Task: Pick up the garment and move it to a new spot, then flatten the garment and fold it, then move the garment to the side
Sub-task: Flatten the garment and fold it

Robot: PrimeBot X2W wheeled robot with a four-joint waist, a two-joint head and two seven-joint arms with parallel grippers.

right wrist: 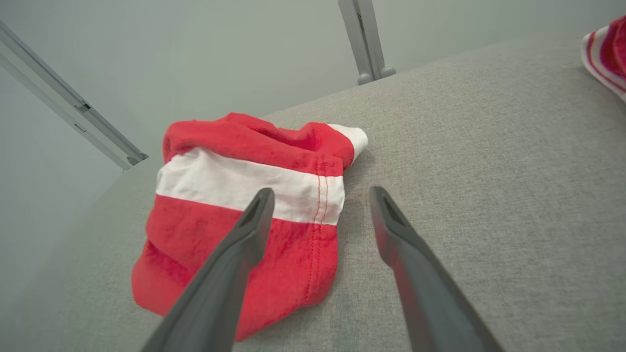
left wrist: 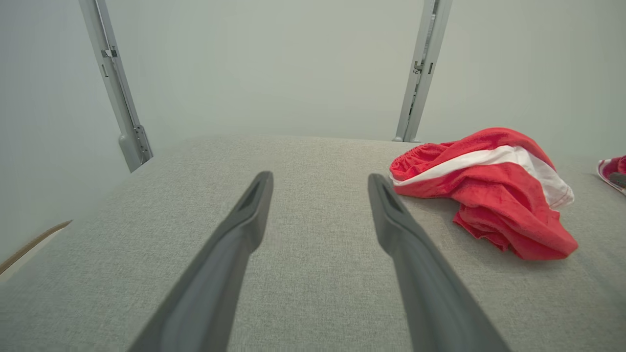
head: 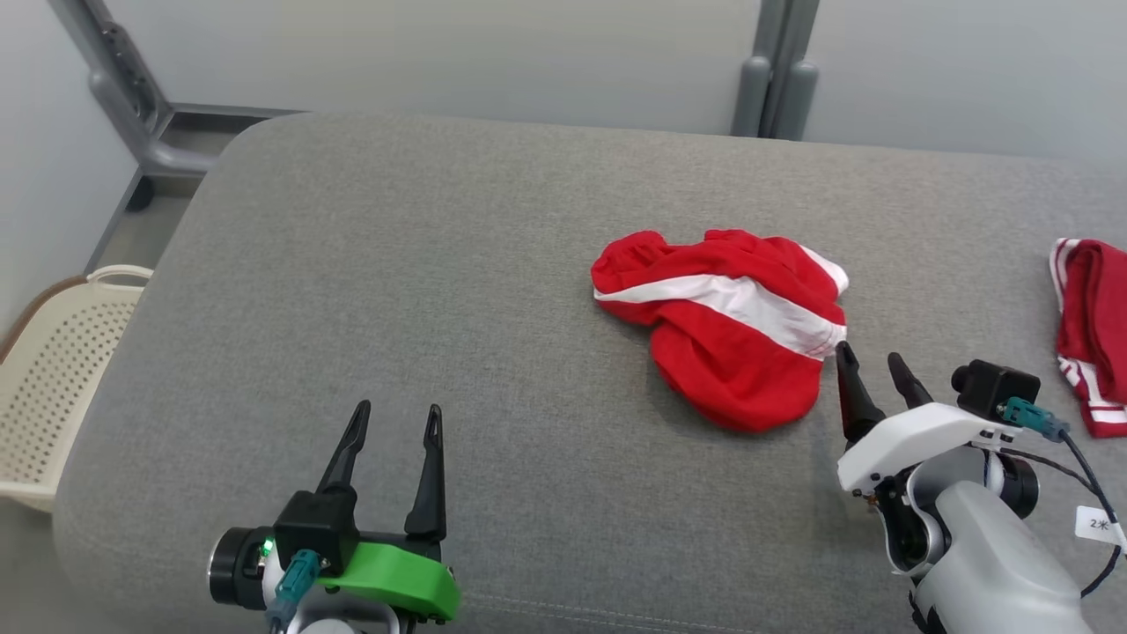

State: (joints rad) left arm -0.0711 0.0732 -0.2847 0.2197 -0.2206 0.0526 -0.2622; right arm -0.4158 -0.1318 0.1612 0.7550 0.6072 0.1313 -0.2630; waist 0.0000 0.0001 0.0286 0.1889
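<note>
A crumpled red garment (head: pixel 731 335) with a broad white stripe lies in a heap right of the middle of the grey cushion (head: pixel 440 291). My right gripper (head: pixel 872 363) stands open just off its near right edge, close to the stripe's end, with nothing between the fingers. In the right wrist view the garment (right wrist: pixel 244 210) lies under and left of the right gripper (right wrist: pixel 320 195), whose left finger overlaps its hem. My left gripper (head: pixel 396 416) is open over bare cushion, well to the left. The left wrist view shows the garment (left wrist: pixel 489 190) to the right of the open left gripper (left wrist: pixel 320 180).
A second red and white striped cloth (head: pixel 1092 330) lies at the cushion's right edge. A cream perforated basket (head: pixel 53 379) stands on the floor to the left. Grey metal posts (head: pixel 775 79) and pale walls close off the back.
</note>
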